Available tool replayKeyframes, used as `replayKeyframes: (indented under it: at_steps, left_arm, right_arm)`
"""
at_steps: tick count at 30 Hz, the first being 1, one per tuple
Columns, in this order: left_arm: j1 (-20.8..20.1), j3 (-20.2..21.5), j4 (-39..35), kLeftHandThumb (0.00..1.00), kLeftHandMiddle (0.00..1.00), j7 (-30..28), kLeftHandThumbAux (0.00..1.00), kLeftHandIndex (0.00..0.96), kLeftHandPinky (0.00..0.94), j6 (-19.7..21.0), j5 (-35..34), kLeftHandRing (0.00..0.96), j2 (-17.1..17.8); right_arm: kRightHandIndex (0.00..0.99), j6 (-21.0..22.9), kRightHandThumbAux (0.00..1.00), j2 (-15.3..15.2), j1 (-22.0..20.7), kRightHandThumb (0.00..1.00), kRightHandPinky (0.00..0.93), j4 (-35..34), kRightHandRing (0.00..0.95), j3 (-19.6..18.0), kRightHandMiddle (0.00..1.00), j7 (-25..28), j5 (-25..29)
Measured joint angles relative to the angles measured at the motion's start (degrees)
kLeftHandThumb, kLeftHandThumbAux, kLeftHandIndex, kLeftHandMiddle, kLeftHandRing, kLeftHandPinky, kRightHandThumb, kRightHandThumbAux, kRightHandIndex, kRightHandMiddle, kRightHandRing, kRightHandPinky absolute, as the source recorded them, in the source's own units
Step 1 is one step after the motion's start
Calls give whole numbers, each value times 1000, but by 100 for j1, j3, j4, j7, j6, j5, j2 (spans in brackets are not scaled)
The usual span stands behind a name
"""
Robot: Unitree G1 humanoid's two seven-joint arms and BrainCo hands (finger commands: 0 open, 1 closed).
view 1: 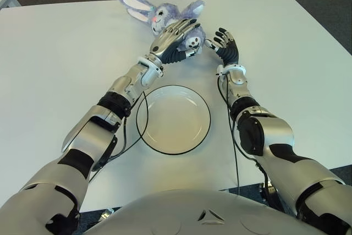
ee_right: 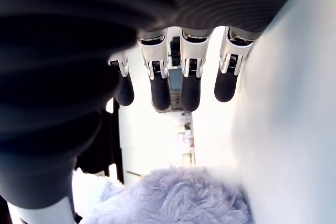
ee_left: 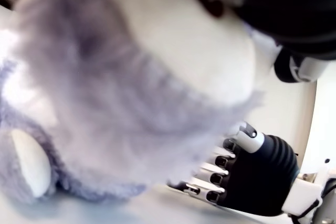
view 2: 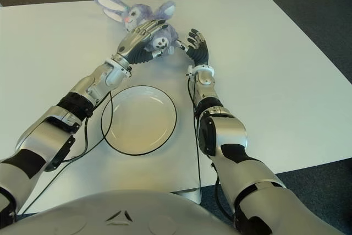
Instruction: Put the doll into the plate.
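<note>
Lying on the white worktop (view 1: pixel 66 53) beyond the plate (view 1: pixel 173 119) is a purple stuffed rabbit doll (view 1: pixel 165 17), and the left hand (view 1: pixel 175 38) is resting over its body with fingers draped loosely across the fur, though I cannot tell whether they are actually gripping it. The right hand (view 1: pixel 224 45) is hovering just beside the doll's right side, fingers spread apart and holding nothing.

Bright even light, wrist views blurred
</note>
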Motion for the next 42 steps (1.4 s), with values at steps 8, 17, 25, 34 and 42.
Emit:
replayKeyframes:
  at_steps: [8, 17, 25, 34, 42]
  left_arm:
    - [-148, -114, 326, 399, 0, 292, 212, 0, 0, 27, 165, 0, 16]
    - [-464, -274, 818, 387, 0, 598, 228, 0, 0, 20, 299, 0, 32]
    - [-655, -501, 1135, 470, 0, 1045, 257, 0, 0, 108, 544, 0, 41]
    - [-857, -878, 1476, 593, 0, 1713, 299, 0, 18, 452, 966, 0, 42]
    - [-1089, -1233, 1810, 623, 0, 2268, 324, 0, 13, 794, 1306, 0, 39]
  right_arm:
    - [134, -1, 779, 6, -1, 0, 146, -1, 140, -18, 156, 17, 3]
    - [136, -7, 781, 20, -4, 11, 157, -2, 153, -48, 170, 21, 12]
    - [138, -8, 795, 31, -7, 36, 165, -2, 167, -81, 186, 23, 27]
    - [158, -14, 815, 34, -9, 51, 203, -2, 195, -100, 209, 39, 38]
    - [163, -32, 841, 37, -9, 98, 204, -1, 203, -103, 214, 36, 42]
